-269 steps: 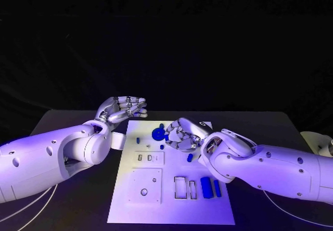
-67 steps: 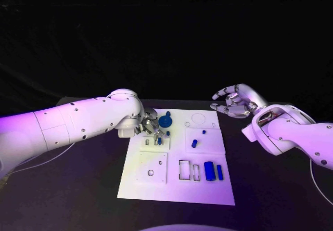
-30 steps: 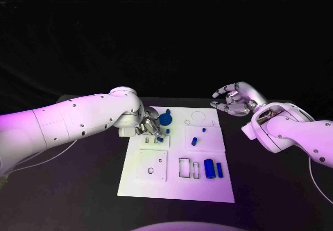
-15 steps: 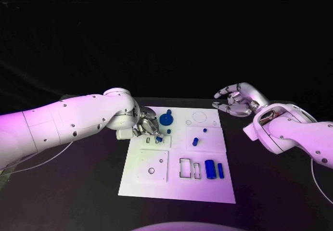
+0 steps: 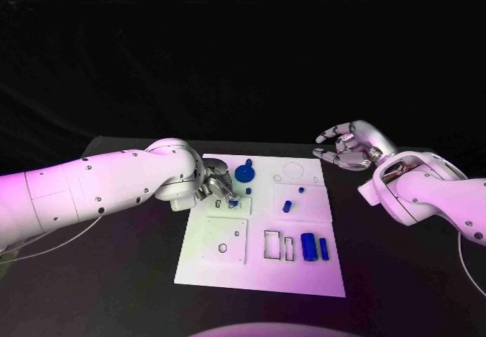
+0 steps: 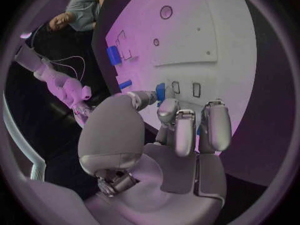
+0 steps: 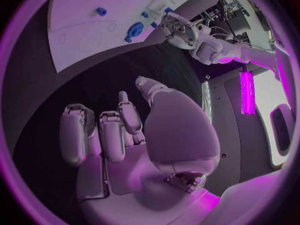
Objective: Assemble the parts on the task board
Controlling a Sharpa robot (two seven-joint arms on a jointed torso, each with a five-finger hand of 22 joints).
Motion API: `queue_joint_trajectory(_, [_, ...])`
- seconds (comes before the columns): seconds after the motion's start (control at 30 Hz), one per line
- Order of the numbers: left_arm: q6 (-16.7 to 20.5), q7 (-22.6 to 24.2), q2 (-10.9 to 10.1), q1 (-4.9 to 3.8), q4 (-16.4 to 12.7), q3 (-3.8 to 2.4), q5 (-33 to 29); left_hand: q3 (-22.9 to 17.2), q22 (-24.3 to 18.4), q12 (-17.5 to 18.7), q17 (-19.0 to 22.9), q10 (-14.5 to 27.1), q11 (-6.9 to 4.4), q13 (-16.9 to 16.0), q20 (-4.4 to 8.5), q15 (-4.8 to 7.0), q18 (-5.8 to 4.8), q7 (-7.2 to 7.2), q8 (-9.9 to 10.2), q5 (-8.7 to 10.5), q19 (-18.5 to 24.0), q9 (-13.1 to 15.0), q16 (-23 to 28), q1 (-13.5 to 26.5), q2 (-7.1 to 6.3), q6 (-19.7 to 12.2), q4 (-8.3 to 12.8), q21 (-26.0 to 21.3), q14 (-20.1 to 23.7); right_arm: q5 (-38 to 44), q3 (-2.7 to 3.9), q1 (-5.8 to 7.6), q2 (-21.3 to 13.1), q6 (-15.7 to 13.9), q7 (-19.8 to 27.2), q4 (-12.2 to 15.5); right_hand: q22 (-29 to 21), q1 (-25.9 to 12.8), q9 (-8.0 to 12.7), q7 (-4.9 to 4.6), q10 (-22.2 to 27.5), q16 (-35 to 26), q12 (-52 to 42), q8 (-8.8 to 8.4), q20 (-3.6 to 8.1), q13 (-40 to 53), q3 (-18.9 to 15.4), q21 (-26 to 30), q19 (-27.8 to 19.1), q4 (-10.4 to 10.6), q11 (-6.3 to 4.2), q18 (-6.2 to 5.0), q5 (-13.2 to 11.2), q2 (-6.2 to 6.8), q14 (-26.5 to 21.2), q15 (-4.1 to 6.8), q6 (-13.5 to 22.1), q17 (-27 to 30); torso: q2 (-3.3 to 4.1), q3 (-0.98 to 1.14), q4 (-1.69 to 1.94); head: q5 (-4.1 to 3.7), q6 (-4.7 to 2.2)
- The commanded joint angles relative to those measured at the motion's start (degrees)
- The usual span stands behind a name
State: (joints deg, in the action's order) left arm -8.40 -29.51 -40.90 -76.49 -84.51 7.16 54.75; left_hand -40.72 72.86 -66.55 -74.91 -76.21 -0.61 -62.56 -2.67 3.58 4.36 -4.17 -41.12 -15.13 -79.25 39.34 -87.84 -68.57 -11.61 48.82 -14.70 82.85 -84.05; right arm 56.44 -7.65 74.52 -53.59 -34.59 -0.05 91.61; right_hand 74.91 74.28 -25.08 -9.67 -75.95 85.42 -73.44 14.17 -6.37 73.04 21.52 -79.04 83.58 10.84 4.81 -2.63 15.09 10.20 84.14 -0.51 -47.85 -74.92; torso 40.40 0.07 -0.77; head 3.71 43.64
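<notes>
From the head, the black table (image 5: 121, 281) runs under a dark backdrop; the white board (image 5: 258, 270) lies in its middle. My left hand (image 5: 218, 184) is down at the board's far left corner, fingers bunched over two small slots, with a small blue part (image 5: 233, 203) at their tips; whether I grip it, I cannot tell. A blue disc (image 5: 243, 173) sits just beyond that hand; two small blue pieces (image 5: 286, 206) lie mid-board; two blue bars (image 5: 314, 248) stand beside rectangular cut-outs near the right edge. My right hand (image 5: 346, 147) hangs off the board's far right corner, above the table, fingers curled loosely and apart, holding nothing.

From the left wrist, my fingers (image 6: 186, 130) reach onto the board (image 6: 219, 40); a blue part (image 6: 160, 91) shows at the thumb tip, next to the slots (image 6: 186, 88).

From the right wrist, my palm (image 7: 169, 135) is empty over the dark table (image 7: 94, 80); the board (image 7: 81, 15) lies well apart.
</notes>
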Motion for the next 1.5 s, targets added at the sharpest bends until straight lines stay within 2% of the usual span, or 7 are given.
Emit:
queue_joint_trajectory(0.03, [4.7, 0.9, -0.1, 0.58, -0.7, 0.00, 5.3, -11.3, 0.2, -0.4, -12.0, -0.6, -0.10, -0.1, 0.14, 0.42, -0.66, 0.46, -0.3, -0.33, -0.4, 1.3, -0.3, 0.2, -0.28, 0.9, 11.0, 0.4, -5.1, 0.1, 0.01, -0.04, 0.0, -0.1, 0.7, 0.1, 6.8, -0.3, -0.1, 0.27, 0.1, -0.3, 0.2, 0.35, 0.23, 0.0, 0.1, 0.3, -0.2, 0.4, -0.37, -0.33, 0.2, 0.10, 3.2, 0.38, -0.1, -3.7, 0.04, -0.01, -0.07, 0.14, 0.07])
queue_joint_trajectory(0.23, [5.7, 0.7, -0.2, 1.42, -1.0, 0.02, 7.6, -12.1, 0.9, -0.8, -12.2, -1.1, -0.29, -0.6, 0.33, 0.59, -0.81, 0.65, -0.3, -1.62, -0.9, 1.5, -0.5, 0.8, -0.89, 1.4, 11.4, 0.8, -5.2, 0.1, 0.01, -0.06, -0.1, -0.1, 0.7, 0.1, 6.8, -0.3, -0.1, 0.27, 0.1, -0.3, 0.2, 0.35, 0.23, 0.0, 0.1, 0.3, -0.2, 0.4, -0.37, -0.33, 0.2, 0.10, 3.2, 0.38, -0.1, -3.7, 0.09, -0.04, -0.24, 0.18, 0.08])
queue_joint_trajectory(0.4, [5.7, 0.5, -0.3, 1.68, -1.1, 0.03, 8.5, -12.4, 1.2, -1.0, -12.4, -1.4, -0.39, -0.8, 0.42, 0.68, -0.87, 0.75, -0.4, -2.49, -1.1, 1.6, -0.6, 1.1, -1.17, 1.7, 11.5, 0.9, -5.2, 0.1, 0.01, -0.08, -0.2, -0.1, 0.7, 0.1, 6.8, -0.3, -0.1, 0.27, 0.1, -0.3, 0.2, 0.35, 0.23, 0.0, 0.1, 0.3, -0.2, 0.4, -0.37, -0.33, 0.2, 0.10, 3.2, 0.38, -0.1, -3.7, 0.09, 0.02, -0.25, 0.13, 0.09])
queue_joint_trajectory(0.87, [1.2, 0.0, -0.5, 1.81, -1.1, 0.04, 9.4, -12.8, 1.6, -1.0, -12.6, -1.8, -0.56, -0.9, 0.58, 0.84, -0.95, 0.93, -0.4, -4.60, -1.3, 1.9, -0.7, 1.6, -1.63, 2.2, 11.9, 1.1, -5.3, 0.1, 0.01, -0.21, -0.2, 0.0, 0.7, 0.1, 6.9, -0.4, -0.1, 0.27, 0.1, -0.3, 0.1, 0.39, 0.23, 0.0, 0.0, 0.2, -0.2, 0.4, -0.37, -0.30, 0.3, 0.16, 3.2, 0.38, 0.0, -3.7, 0.09, -0.01, -0.19, 0.16, 0.29])
queue_joint_trajectory(1.07, [0.2, -0.1, -0.5, 1.81, -1.1, 0.04, 9.4, -12.9, 1.7, -1.0, -12.7, -1.8, -0.58, -1.0, 0.59, 0.86, -0.97, 0.95, -0.4, -4.88, -1.4, 1.9, -0.8, 1.7, -1.70, 2.3, 11.9, 1.2, -5.3, 0.1, 0.01, -0.26, -0.2, 0.0, 0.7, 0.1, 6.9, -0.4, -0.1, 0.27, 0.1, -0.3, 0.1, 0.39, 0.23, 0.0, 0.0, 0.2, -0.2, 0.4, -0.37, -0.30, 0.3, 0.16, 3.2, 0.38, 0.0, -3.7, 0.08, -0.02, -0.19, 0.21, 0.32])
queue_joint_trajectory(1.5, [0.5, -0.2, -0.2, 2.04, -0.4, 0.18, 9.5, -12.9, 1.7, -0.9, -12.7, -1.7, -0.58, -0.9, 0.60, 0.86, -0.97, 0.95, -0.4, -4.95, -1.4, 1.9, -0.8, 1.7, -1.70, 2.3, 12.0, 1.1, -5.3, 0.1, 0.01, -0.33, -0.2, 0.0, 0.8, 0.1, 6.9, -0.4, -0.1, 0.27, 0.1, -0.3, 0.1, 0.39, 0.23, 0.0, 0.0, 0.2, -0.2, 0.4, -0.37, -0.30, 0.3, 0.16, 3.2, 0.38, 0.0, -3.7, 0.09, -0.01, -0.24, 0.27, 0.29])
